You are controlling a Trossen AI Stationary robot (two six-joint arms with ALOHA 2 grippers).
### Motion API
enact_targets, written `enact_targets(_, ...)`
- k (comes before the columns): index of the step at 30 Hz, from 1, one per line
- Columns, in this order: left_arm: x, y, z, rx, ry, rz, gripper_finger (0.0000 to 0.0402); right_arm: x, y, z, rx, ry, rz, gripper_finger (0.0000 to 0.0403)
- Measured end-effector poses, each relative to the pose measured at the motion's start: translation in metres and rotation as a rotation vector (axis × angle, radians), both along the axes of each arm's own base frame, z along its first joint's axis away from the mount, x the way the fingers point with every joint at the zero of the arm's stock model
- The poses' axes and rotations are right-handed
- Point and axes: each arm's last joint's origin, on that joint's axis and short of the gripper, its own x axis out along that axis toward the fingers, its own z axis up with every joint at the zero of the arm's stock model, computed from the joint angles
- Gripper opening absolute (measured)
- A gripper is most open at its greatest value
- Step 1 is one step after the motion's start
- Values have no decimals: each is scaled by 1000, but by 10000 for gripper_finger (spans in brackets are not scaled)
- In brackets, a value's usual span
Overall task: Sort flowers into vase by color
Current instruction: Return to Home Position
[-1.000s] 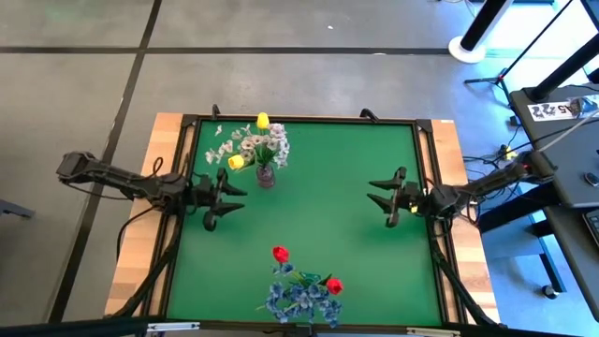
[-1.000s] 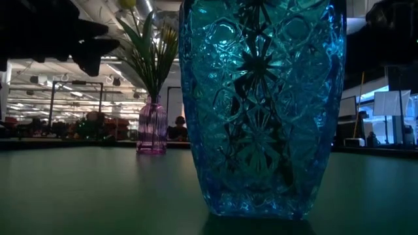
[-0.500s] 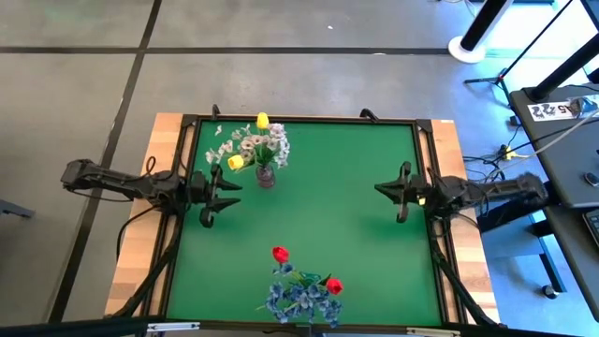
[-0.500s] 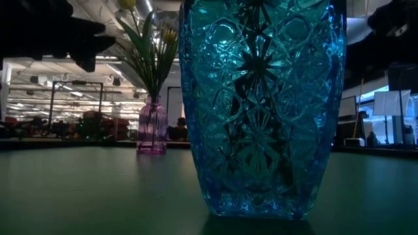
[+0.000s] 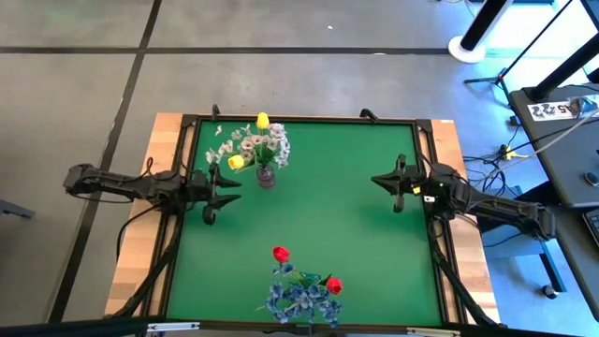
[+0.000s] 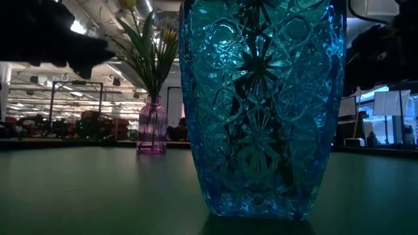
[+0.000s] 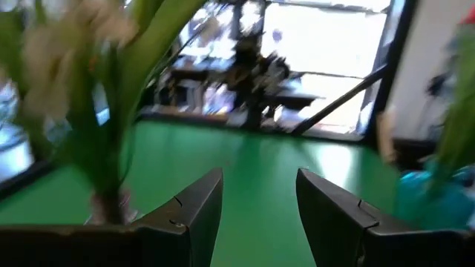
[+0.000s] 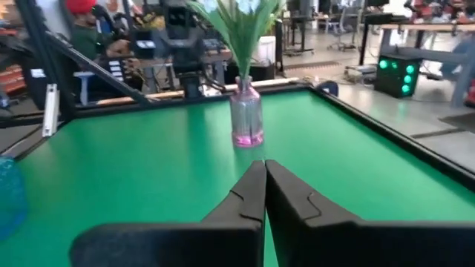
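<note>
A small pink vase [image 5: 266,176] stands far left on the green table and holds two yellow tulips [image 5: 262,120] and white sprays [image 5: 245,142] by their stems. At the near edge a blue cut-glass vase [image 6: 261,104] holds two red tulips [image 5: 280,253] and a bushy blue bunch [image 5: 299,301]. My left gripper [image 5: 229,190] hovers open just left of the pink vase [image 7: 111,211], with nothing between its fingers [image 7: 260,185]. My right gripper [image 5: 376,179] hovers shut and empty near the table's right edge, pointing at the pink vase [image 8: 246,119].
A black frame [image 5: 426,126] rims the green mat, with wooden margins outside it. The broad middle of the mat [image 5: 328,206] lies between the two vases and the two arms. The blue vase [image 8: 7,196] shows at the edge of the right wrist view.
My right gripper has shut with nothing in it. Its arm has swung round, carrying the gripper a little toward the table's far edge. The vases and flowers have stayed where they were.
</note>
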Motion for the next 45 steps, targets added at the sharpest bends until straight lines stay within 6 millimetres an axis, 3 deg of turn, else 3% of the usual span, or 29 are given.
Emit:
enact_targets(5, -6, 1, -7, -32, 64, 3, 167, 1, 3, 4, -80, -39, 21, 5)
enact_targets(15, -15, 0, -4, 17, 18, -48, 167, -1, -5, 2, -107, -4, -252, 25)
enact_targets(45, -15, 0, -4, 18, 19, -44, 167, -1, -5, 0, -103, 16, -256, 28)
